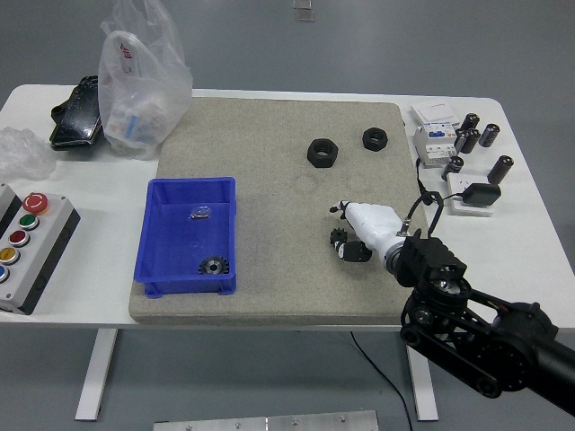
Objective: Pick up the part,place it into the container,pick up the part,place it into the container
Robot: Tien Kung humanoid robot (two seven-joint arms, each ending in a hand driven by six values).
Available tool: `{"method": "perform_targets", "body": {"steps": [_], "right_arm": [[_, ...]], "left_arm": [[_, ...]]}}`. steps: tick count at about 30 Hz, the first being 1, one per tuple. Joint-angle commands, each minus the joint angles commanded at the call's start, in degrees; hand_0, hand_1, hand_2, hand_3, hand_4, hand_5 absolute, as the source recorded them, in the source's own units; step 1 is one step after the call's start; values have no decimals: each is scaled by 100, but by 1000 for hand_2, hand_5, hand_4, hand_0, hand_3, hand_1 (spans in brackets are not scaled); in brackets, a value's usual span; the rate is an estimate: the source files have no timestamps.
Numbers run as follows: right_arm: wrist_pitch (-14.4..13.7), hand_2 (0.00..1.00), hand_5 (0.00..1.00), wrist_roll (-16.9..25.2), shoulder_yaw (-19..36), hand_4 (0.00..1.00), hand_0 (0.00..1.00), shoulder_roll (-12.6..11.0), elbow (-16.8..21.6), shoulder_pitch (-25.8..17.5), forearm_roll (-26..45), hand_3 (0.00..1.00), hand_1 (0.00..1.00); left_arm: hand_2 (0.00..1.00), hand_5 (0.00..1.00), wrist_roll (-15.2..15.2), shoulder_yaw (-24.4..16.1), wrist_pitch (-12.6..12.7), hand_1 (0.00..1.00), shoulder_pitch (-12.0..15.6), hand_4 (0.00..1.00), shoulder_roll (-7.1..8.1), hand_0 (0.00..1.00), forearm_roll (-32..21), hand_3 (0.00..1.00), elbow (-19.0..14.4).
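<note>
A small black gear (338, 238) lies on the grey mat (269, 144), right of centre. My right hand (345, 230), white with black fingertips, reaches in from the lower right and sits right at the gear. Its thumb is beside the gear's near side and the fingers stand spread off its far side. The gear rests on the mat. The blue container (148, 229) stands on the mat's left part and holds another black gear (213, 266) and a small metal part (200, 213). The left arm is out of view.
Two black hex nuts (322, 152) (375, 137) lie on the far mat. Black cylinders (467, 139), a white breaker (433, 135) and a black adapter (480, 195) sit at the right. A plastic bag (139, 81) and a button box (27, 242) are at the left.
</note>
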Motion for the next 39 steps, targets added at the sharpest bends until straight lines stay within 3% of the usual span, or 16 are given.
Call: {"method": "perform_targets", "body": {"steps": [10, 26, 27, 32, 33, 38, 39], "right_arm": [[-206, 711, 163, 99, 143, 667, 427, -21, 189, -45, -129, 742, 626], [269, 696, 166, -116, 5, 614, 424, -21, 71, 21, 132, 744, 623], [290, 615, 111, -124, -1, 315, 420, -21, 63, 25, 127, 673, 602], [377, 615, 111, -153, -27, 315, 420, -25, 48, 39, 49, 673, 602], [392, 478, 2, -160, -33, 166, 414, -26, 44, 40, 28, 568, 558], [379, 478, 2, -151, -54, 166, 414, -26, 21, 36, -17, 568, 558], [344, 371, 2, -133, -57, 238, 405, -27, 22, 35, -37, 443, 531]], "left_arm": [[694, 460, -6, -13, -1, 692, 2, 741, 0, 743, 8, 722, 0], [694, 460, -6, -7, -4, 692, -1, 741, -6, 743, 1, 721, 0], [694, 460, -7, -5, -6, 692, -3, 741, -6, 743, -1, 720, 0], [694, 460, -15, -5, -7, 692, -7, 741, -6, 743, -3, 720, 0], [694, 460, -17, -4, -7, 692, -7, 740, -5, 743, -4, 721, 0], [694, 460, -22, 1, -6, 692, -6, 740, -4, 743, -13, 721, 0], [694, 459, -23, 0, -6, 691, -5, 738, -4, 743, -13, 721, 0]]}}
